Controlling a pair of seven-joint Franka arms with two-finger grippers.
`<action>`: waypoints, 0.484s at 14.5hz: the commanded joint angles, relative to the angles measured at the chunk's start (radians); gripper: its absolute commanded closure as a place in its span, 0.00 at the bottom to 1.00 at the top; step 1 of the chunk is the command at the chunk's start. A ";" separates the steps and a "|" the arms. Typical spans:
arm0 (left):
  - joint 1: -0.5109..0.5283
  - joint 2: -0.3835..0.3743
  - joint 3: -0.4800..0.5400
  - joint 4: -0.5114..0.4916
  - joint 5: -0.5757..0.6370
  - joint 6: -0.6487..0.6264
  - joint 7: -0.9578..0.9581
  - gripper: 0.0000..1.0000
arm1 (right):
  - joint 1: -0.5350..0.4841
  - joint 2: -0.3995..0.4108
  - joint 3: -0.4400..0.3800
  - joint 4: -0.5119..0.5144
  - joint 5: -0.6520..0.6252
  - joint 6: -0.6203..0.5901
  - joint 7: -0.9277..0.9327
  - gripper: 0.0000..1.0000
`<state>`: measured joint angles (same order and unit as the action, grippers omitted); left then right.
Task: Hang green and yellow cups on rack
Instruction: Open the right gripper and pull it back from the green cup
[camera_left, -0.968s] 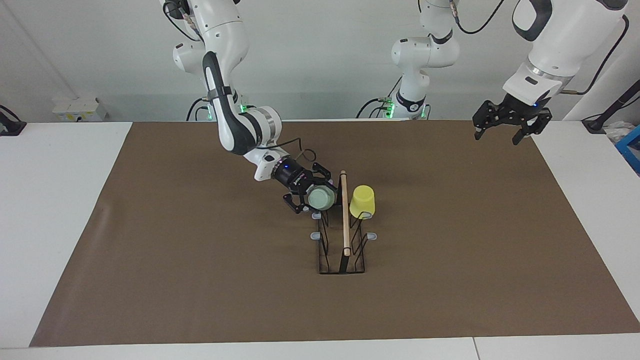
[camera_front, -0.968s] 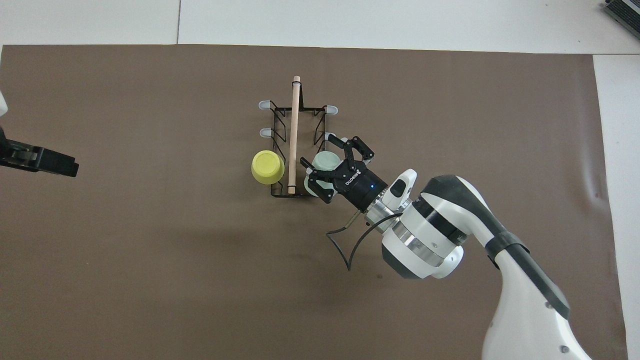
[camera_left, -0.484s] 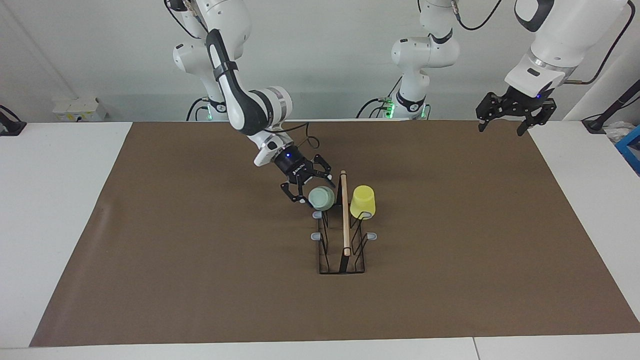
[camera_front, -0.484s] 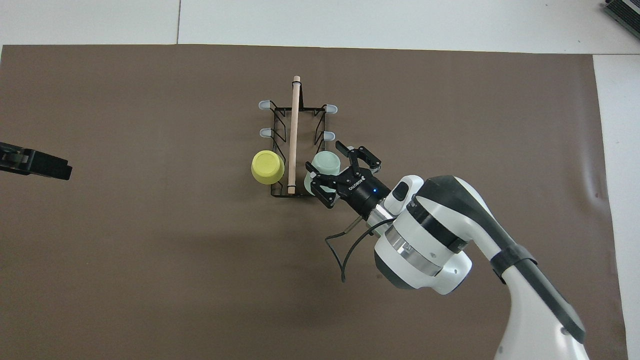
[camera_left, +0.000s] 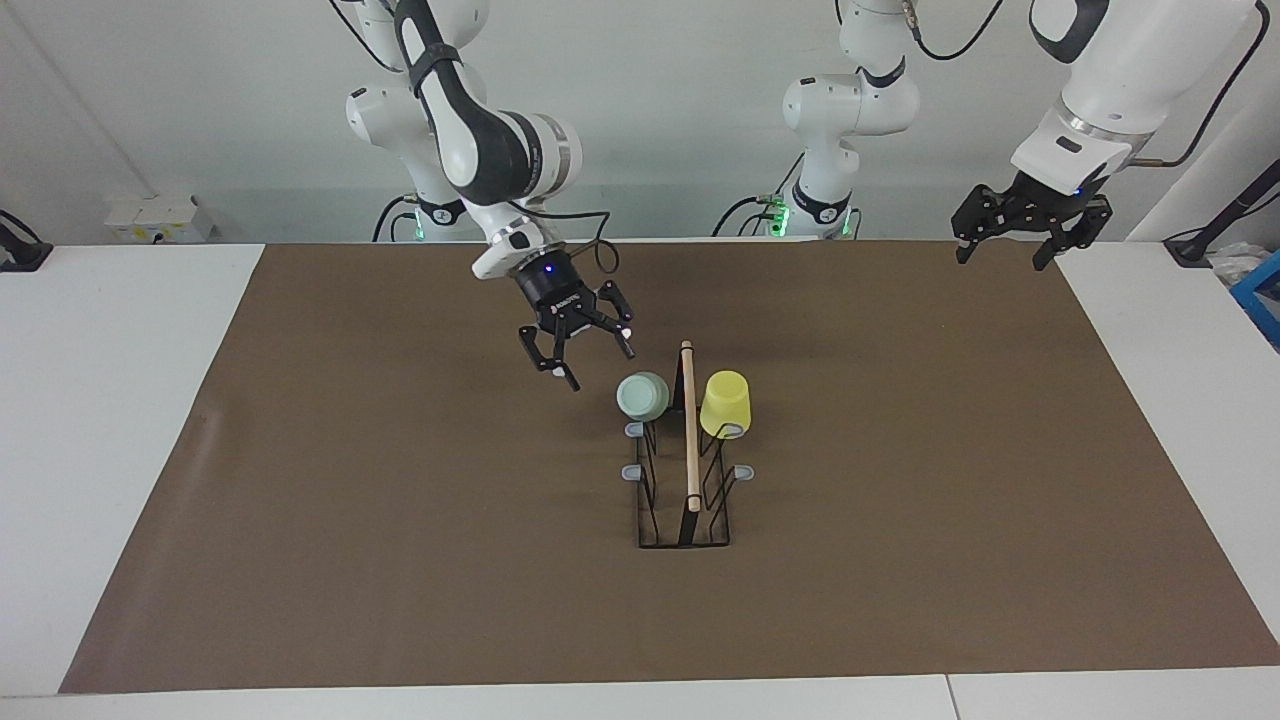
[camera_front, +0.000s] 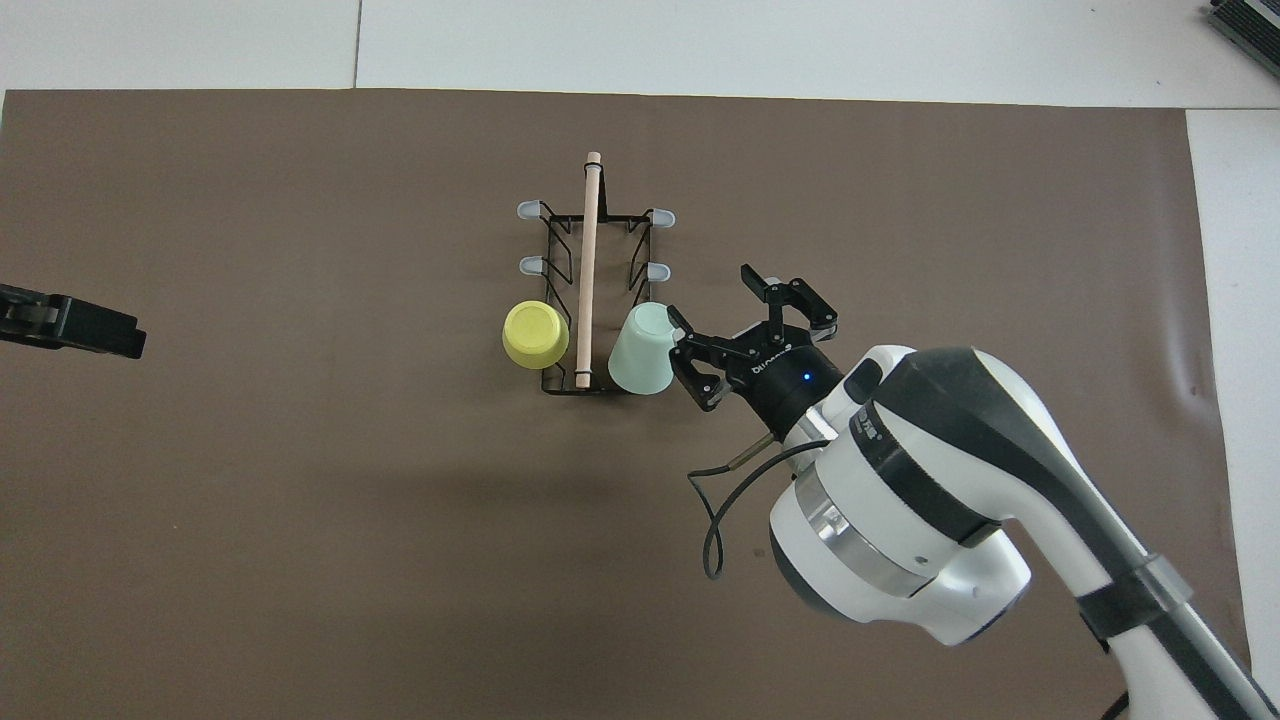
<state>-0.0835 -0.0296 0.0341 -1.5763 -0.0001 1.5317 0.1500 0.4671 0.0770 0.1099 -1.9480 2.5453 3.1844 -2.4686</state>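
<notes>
- My right claw (camera_left: 574, 351) hangs over the bare brown mat (camera_left: 400, 500), just beside the rack (camera_left: 684, 500) toward my right arm's end of the counter (camera_left: 130, 400). Its jaws stand apart with nothing between them, clear of the green cup.
- Green cup (camera_left: 642, 396) sits mouth-down over a prong on the right-arm side of the rack, at the rack's end nearer to me. It leans outward from the wooden rod (camera_left: 689, 430), as the slanted prong would tilt it. That slant looks like what holds it there without a grip.
- Yellow cup (camera_left: 725, 403) is mouth-down on the matching prong on the left-arm side, also at the nearer end. The two cups flank the rod and do not touch each other.
- Four grey-tipped prongs farther along the rack are bare.
- My left claw (camera_left: 1019, 228) waits high over the mat's corner at the left arm's end, jaws spread, holding nothing.
- My reading: both cups are hung, so the job looks done. The empty claw stands off to the side, where it cannot knock the green cup.
- Writing: white lettering on the body of my right claw in the overhead view, too small for me to read. No labels on the cups, rack or mat.
</notes>
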 joint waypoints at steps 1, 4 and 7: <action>0.002 -0.010 0.004 0.007 -0.017 -0.018 -0.018 0.00 | -0.016 -0.017 0.017 0.008 0.004 0.058 -0.016 0.13; 0.002 -0.012 0.004 0.004 -0.012 -0.011 -0.018 0.00 | -0.015 -0.023 0.016 0.014 -0.097 0.066 -0.020 0.13; 0.004 -0.013 0.001 -0.002 -0.006 -0.008 -0.007 0.00 | -0.030 -0.022 0.011 0.024 -0.282 0.063 -0.026 0.01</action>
<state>-0.0832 -0.0299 0.0347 -1.5762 -0.0023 1.5317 0.1411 0.4628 0.0585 0.1144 -1.9361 2.3670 3.2371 -2.4794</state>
